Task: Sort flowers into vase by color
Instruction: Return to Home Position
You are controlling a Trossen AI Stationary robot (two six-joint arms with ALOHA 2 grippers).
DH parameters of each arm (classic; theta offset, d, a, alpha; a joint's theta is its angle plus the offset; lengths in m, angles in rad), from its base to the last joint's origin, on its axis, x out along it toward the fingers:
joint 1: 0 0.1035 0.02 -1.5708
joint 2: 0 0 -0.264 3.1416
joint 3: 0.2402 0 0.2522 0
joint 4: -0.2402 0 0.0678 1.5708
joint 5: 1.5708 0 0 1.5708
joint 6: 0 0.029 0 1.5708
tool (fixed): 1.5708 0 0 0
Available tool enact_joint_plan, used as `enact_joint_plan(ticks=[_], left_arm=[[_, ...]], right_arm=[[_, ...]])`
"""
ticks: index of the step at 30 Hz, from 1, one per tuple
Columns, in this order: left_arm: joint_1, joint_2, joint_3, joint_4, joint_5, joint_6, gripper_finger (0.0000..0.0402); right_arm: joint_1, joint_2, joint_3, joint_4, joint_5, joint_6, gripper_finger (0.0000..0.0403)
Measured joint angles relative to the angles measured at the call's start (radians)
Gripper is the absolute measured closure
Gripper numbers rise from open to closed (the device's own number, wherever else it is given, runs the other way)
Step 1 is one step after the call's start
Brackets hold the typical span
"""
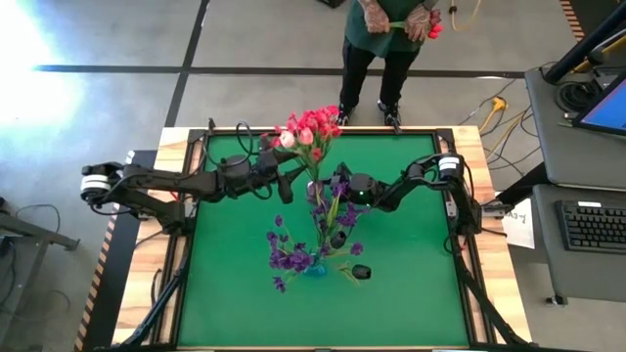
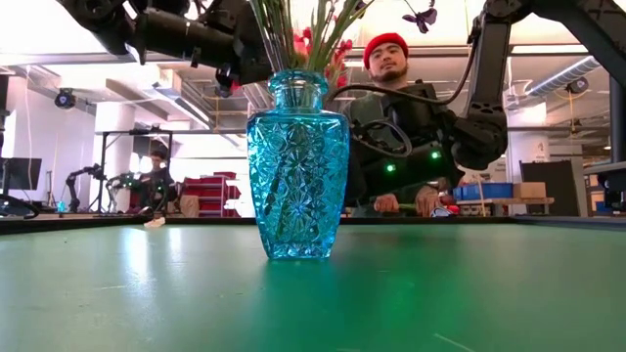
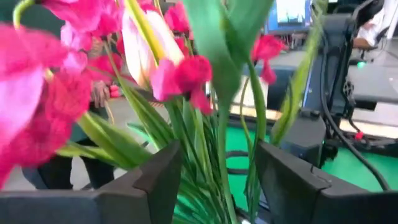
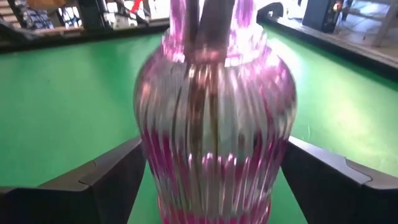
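Note:
Red and pink flowers stand with their green stems in a clear, pink-tinted ribbed vase near the table's middle. My left gripper reaches in from the left, open, one finger on each side of the stems below the blooms. My right gripper comes level from the right, open wide, with its fingers close on either side of the pink vase's belly. Purple flowers stand in a blue cut-glass vase nearer the front; in the low view it hides the pink vase. My right gripper has one finger close against each flank of the pink vase's belly, coming level from the table's right. Whether the fingers touch the glass I cannot tell. The vase stands upright on the mat.
A person stands at the far edge holding more flowers. A dark bloom from the blue vase hangs over the green mat. Free mat lies to the left, right and front.

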Motion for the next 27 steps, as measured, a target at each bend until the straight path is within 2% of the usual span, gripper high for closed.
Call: enact_joint_plan(ticks=[17,27], left_arm=[[-0.034,-0.084,0.000,-0.249,-0.007,0.004,0.0214],[-0.041,-0.197,0.000,-0.464,-0.014,0.003,0.0214]], right_arm=[[-0.001,-0.023,-0.014,-0.070,0.016,0.017,0.0053],[-0.001,-0.128,-0.080,-0.119,0.027,0.006,0.0055]])
